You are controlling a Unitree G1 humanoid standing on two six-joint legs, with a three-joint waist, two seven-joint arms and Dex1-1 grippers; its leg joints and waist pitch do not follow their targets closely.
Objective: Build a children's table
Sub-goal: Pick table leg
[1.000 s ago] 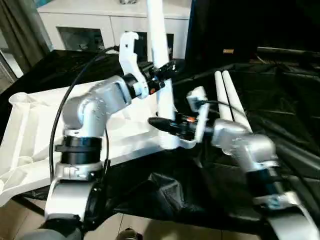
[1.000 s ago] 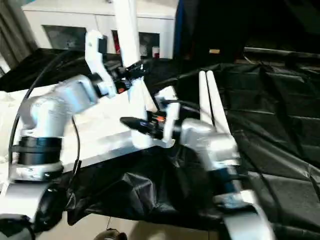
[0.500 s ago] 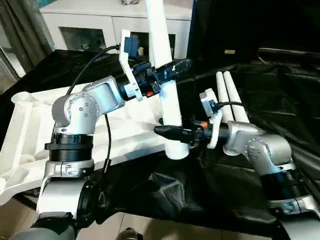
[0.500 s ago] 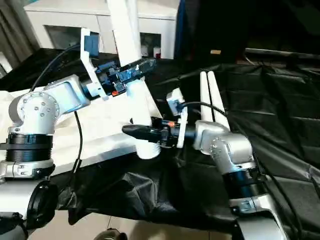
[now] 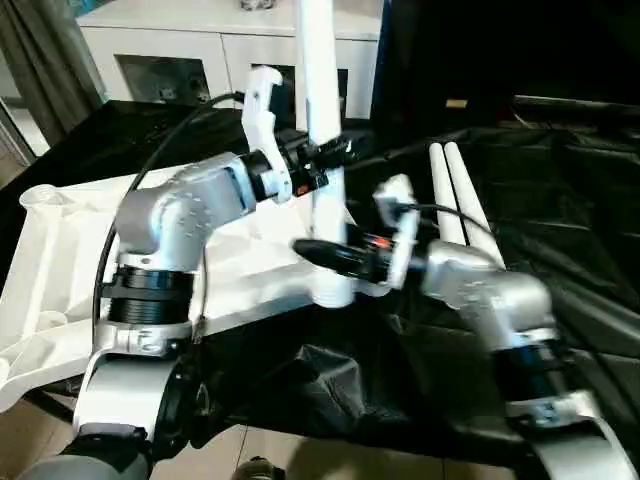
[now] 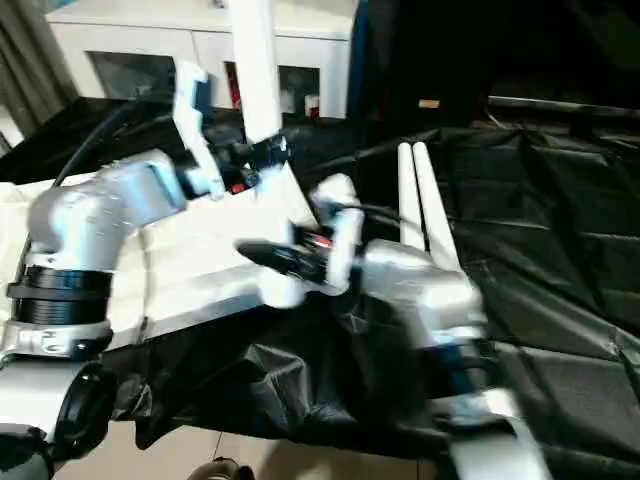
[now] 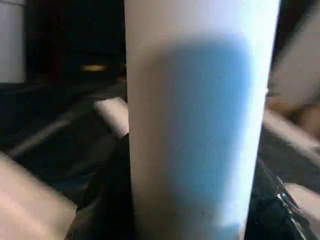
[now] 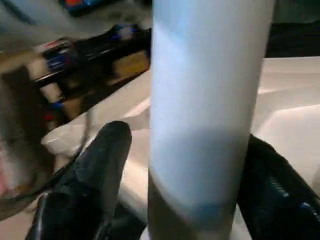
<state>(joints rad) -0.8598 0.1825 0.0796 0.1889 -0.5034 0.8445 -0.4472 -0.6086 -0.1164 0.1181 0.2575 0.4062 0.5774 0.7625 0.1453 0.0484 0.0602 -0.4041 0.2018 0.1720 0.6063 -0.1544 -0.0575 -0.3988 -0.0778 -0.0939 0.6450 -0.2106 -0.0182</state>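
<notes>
The children's table top (image 5: pixel 60 260) lies upside down on the left, white and rimmed. One white leg (image 5: pixel 322 110) stands nearly upright at its near right corner; whether its foot sits in the socket is hidden. My left gripper (image 5: pixel 330 152) is shut on the leg at mid-height, and the leg (image 7: pixel 195 125) shows between its fingers. My right gripper (image 5: pixel 320 250) is open around the leg's lower part; one finger (image 8: pixel 100 165) stands clear of the leg (image 8: pixel 210 100). Two more legs (image 5: pixel 455 190) lie side by side on the black cloth.
Black cloth (image 5: pixel 560 220) covers the work surface and hangs crumpled over the front edge. A white glass-door cabinet (image 5: pixel 200 45) stands behind. A grey curtain (image 5: pixel 40 60) hangs at the far left. Bare floor (image 5: pixel 40 440) shows at the lower left.
The leg has swung from a tilt back to nearly upright. My right gripper's fingers have spread off it. The head camera has shifted a little.
</notes>
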